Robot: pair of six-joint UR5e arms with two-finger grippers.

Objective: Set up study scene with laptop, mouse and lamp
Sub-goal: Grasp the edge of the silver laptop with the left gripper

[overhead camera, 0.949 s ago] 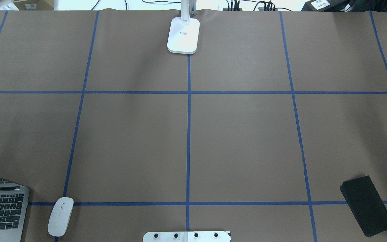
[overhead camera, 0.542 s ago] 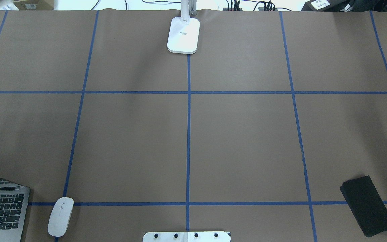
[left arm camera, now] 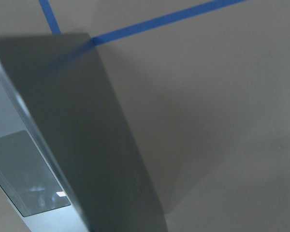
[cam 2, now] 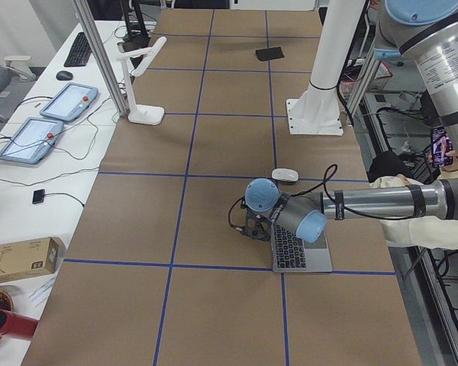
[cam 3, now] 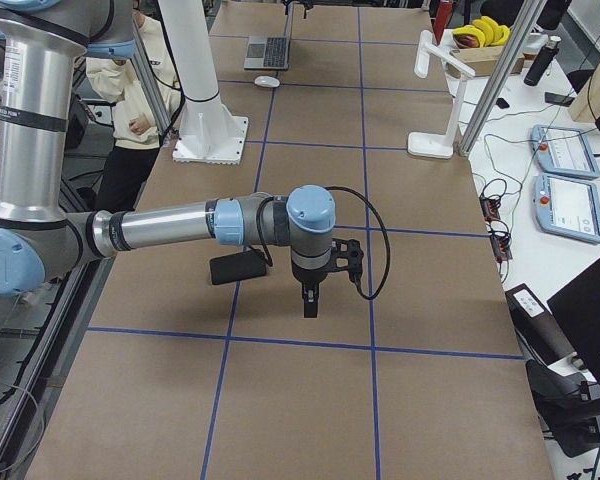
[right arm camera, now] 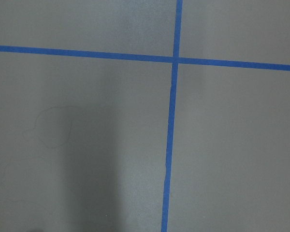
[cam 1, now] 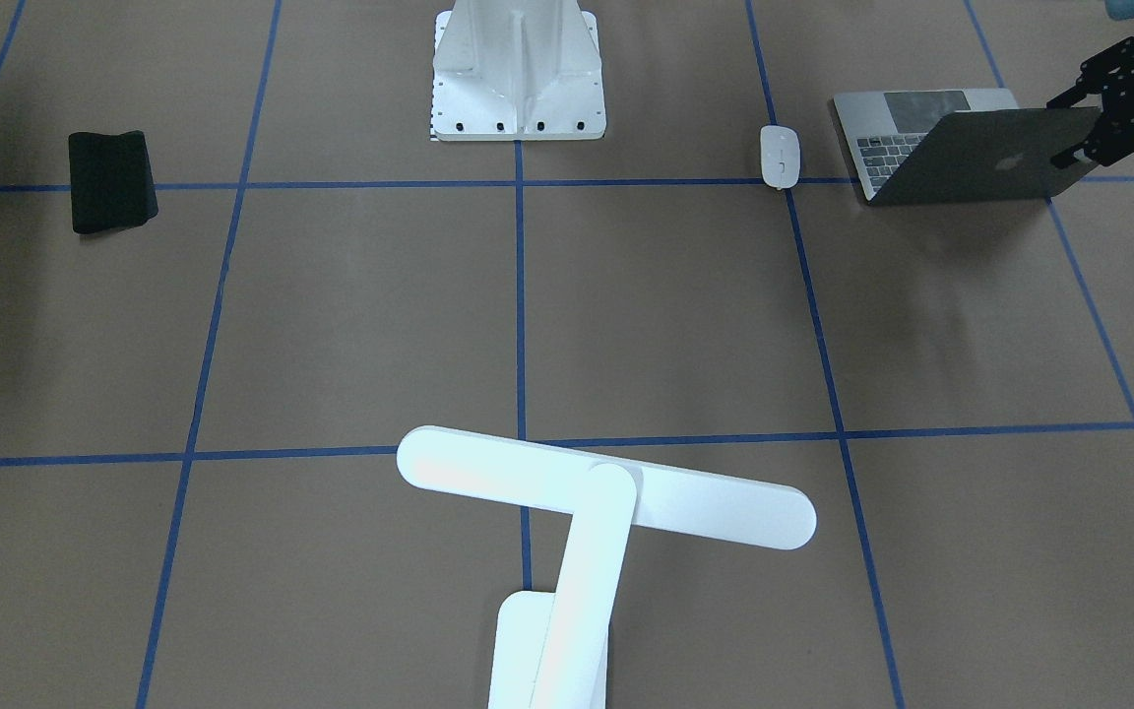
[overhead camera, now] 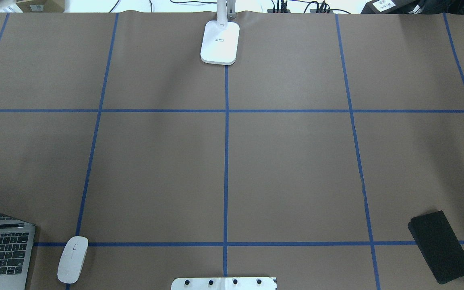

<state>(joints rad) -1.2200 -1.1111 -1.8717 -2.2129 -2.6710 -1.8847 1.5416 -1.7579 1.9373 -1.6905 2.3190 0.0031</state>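
Placing of the thin grey metal laptop (cam 1: 980, 158) seems in hand, with the left gripper (cam 1: 1071, 128) at its lid edge, upper right. Whether the jaws are closed cannot be told. Next, the laptop likely needs a gentle slide toward the centre.

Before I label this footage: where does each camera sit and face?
Front-facing: across the table, facing the pedestal; left gripper at the laptop.
Overhead: behind the pedestal, looking down; no arms.
Exterior left: table end, left arm near.
Exterior right: opposite end, right gripper near.
Left wrist: faces laptop lid.
Right wrist: faces tape cross.
Four exteriors share the lamp.
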